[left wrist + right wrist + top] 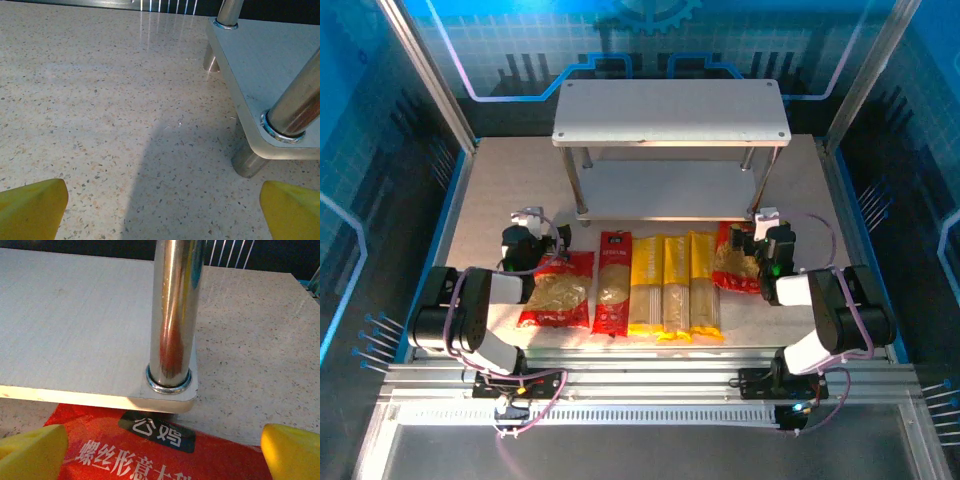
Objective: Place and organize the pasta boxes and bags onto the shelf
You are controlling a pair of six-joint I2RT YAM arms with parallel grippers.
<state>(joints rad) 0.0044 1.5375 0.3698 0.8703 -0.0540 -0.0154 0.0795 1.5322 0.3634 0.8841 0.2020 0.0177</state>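
While the bench (470, 200) carries the shelf (670, 110) at far centre, all six packs lie flat in a row just in front of it. L to R: wide red bag (558, 290), narrow red pack (613, 282), three yellow spaghetti packs (675, 285) side by side, second wide red bag (732, 258), far edge under the lower board's corner. Left gripper (162, 212) jaws wide, over bare bench beside the shelf's front-left leg. Right gripper (162, 452) jaws wide, over the second red bag.
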